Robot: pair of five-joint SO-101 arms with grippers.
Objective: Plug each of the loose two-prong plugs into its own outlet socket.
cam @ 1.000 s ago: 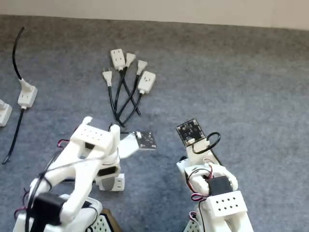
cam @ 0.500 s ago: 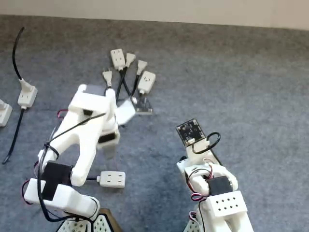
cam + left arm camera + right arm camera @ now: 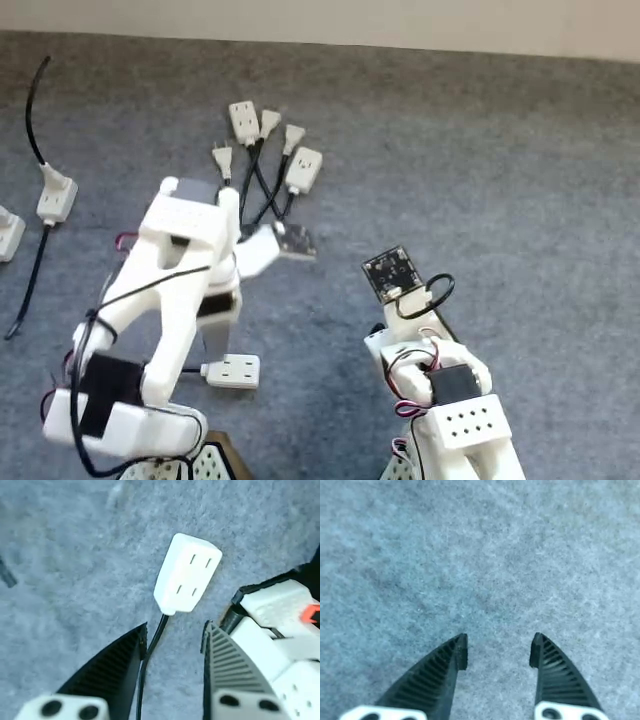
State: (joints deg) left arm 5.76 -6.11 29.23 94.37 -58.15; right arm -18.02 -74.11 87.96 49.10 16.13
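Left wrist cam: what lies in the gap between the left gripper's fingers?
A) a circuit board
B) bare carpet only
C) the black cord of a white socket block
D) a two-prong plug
C: the black cord runs from the white socket block down through the gap of the left gripper, whose fingers stand apart.

you get soft, even light across the grey carpet [image 3: 520,160]. the white shell of the left arm [image 3: 185,270] reads bright, and a faint, diffuse shadow lies on the carpet just beneath it. in your wrist views the ribbed fingers [image 3: 117,665] read dark.
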